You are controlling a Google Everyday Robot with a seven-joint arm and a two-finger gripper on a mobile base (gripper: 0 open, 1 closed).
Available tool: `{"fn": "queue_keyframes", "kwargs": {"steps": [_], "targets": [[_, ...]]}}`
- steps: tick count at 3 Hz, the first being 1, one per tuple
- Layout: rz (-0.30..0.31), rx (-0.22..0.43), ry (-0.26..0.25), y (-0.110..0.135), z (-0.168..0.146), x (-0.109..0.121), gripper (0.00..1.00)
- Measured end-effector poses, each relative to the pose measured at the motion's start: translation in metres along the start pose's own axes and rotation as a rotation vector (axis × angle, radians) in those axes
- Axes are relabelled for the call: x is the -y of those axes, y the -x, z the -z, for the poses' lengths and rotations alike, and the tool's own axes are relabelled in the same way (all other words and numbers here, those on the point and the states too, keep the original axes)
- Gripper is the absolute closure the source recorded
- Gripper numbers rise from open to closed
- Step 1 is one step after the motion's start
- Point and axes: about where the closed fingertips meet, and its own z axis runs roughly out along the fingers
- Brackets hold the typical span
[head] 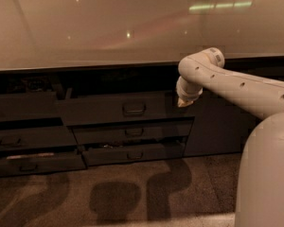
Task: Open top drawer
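Hand (182, 101) at top drawer (94, 111) R end; drawer prob. ajar; hand state can't tell.

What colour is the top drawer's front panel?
The top drawer front is dark grey-brown, shown in the camera view; the claw hangs at its right end.

The single camera looks from the robot's own side, facing the top drawer (99, 110) nearly head-on and tilted downward, at middling distance. The desk (109, 27) fills the frame above the drawer, and the claw (182, 102) hangs at the drawer's right end.
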Motion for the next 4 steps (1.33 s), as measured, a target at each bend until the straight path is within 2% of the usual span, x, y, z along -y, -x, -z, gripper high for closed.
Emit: {"fn": "queue_keyframes", "kwargs": {"steps": [1,2,3,4], "targets": [[0.028,0.000,-0.026,-0.002,0.008,0.000,1.00],[0.049,0.002,-0.001,-0.002,0.006,-0.018,1.00],[0.048,0.003,0.005,-0.002,0.004,-0.018,1.00],[0.068,0.026,0.001,0.000,0.002,-0.042,1.00]]}}
